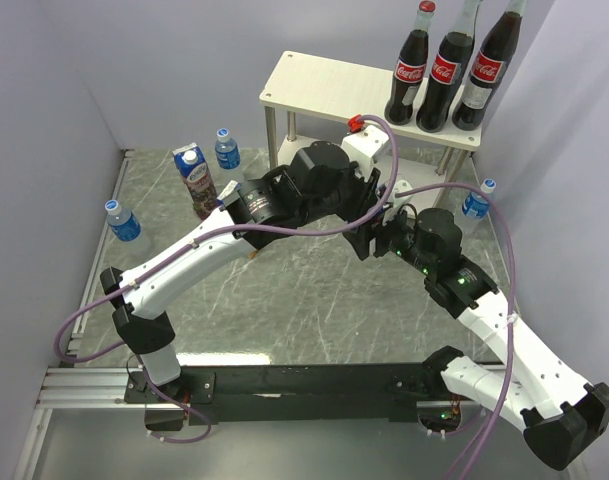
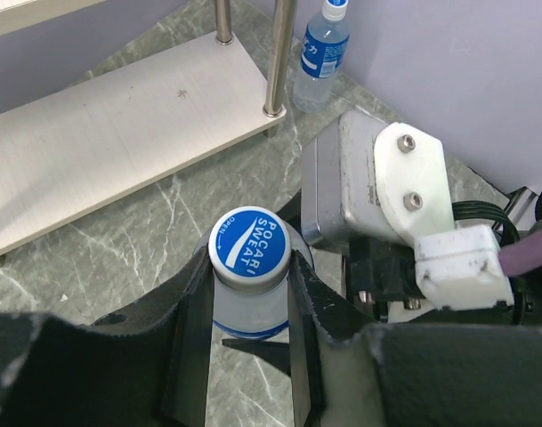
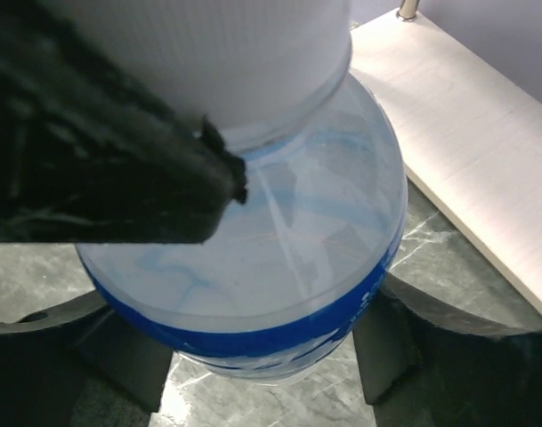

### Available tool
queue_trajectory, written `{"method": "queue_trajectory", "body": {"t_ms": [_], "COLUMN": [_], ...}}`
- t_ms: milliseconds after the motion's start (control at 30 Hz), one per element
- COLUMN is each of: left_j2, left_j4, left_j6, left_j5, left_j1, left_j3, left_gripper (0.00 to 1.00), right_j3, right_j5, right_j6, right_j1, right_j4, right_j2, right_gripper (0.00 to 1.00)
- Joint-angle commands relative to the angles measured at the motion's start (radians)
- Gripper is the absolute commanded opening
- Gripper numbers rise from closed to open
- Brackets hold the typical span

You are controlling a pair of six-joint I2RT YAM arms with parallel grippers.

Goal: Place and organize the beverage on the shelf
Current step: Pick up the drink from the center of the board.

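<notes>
- Black fingers of the left gripper [image 2: 250,307] pinch the water bottle [image 2: 250,253] tightly at its neck, just under the blue cap.
- The right gripper [image 3: 271,360] straddles the same bottle's body; I cannot tell whether it is gripping.
- This looks like a hand-over, held above the table near the shelf [image 2: 119,133], where three Coca-Cola bottles [image 1: 449,65] stand on top.
- Next, the right gripper should clamp firmly before the left lets go.
</notes>
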Motion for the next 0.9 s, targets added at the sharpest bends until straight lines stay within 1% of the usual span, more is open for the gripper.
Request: {"method": "queue_trajectory", "body": {"t_ms": [0,33,100,133,167,200,233,267,300,367,400,600,767,867], "left_j2": [-0.038,-0.040,-0.044,-0.053,-0.058,-0.066,-0.083,-0.090,-0.106,-0.119,-0.130,-0.168,-0.213,-0.262], "left_j4": [0.162,0.163,0.172,0.177,0.182,0.200,0.211,0.220,0.237,0.252,0.263,0.283,0.303,0.320], "left_j6": [0.012,0.012,0.013,0.012,0.010,0.007,0.004,0.001,-0.005,-0.011,-0.020,-0.031,-0.005,0.022], "left_j5": [-0.010,-0.013,-0.018,-0.021,-0.022,-0.022,-0.022,-0.019,-0.021,-0.012,-0.009,-0.018,-0.076,-0.120], "left_j1": [-0.006,-0.007,-0.007,-0.006,-0.006,-0.007,-0.007,-0.006,-0.007,-0.006,-0.006,-0.007,-0.007,-0.006], "left_j3": [0.074,0.073,0.056,0.048,0.039,0.015,-0.001,-0.016,-0.042,-0.067,-0.084,-0.122,-0.168,-0.225], "left_gripper": [0.00,0.00,0.00,0.00,0.02,0.10,0.15,0.22,0.35,0.48,0.57,0.74,0.79,0.81], "right_j3": [0.034,0.037,0.036,0.031,0.019,0.010,0.002,-0.007,-0.025,-0.048,-0.053,-0.091,-0.124,-0.136], "right_j5": [-0.019,-0.023,-0.033,-0.036,-0.037,-0.039,-0.040,-0.040,-0.040,-0.034,-0.031,-0.008,0.015,0.012], "right_j6": [0.002,-0.001,-0.004,-0.011,-0.016,-0.022,-0.025,-0.027,-0.031,-0.033,-0.034,-0.042,-0.042,-0.033], "right_j1": [0.005,0.005,0.005,0.005,0.005,0.005,0.005,0.005,0.006,0.005,0.005,0.000,-0.028,-0.083], "right_j4": [0.028,0.025,0.023,0.025,0.026,0.034,0.040,0.045,0.057,0.066,0.074,0.108,0.144,0.171], "right_j2": [0.005,0.007,0.008,0.005,-0.004,-0.010,-0.016,-0.028,-0.038,-0.054,-0.058,-0.081,-0.082,-0.072], "right_gripper": [0.69,0.56,0.45,0.38,0.34,0.31,0.26,0.25,0.24,0.24,0.24,0.22,0.21,0.20]}}
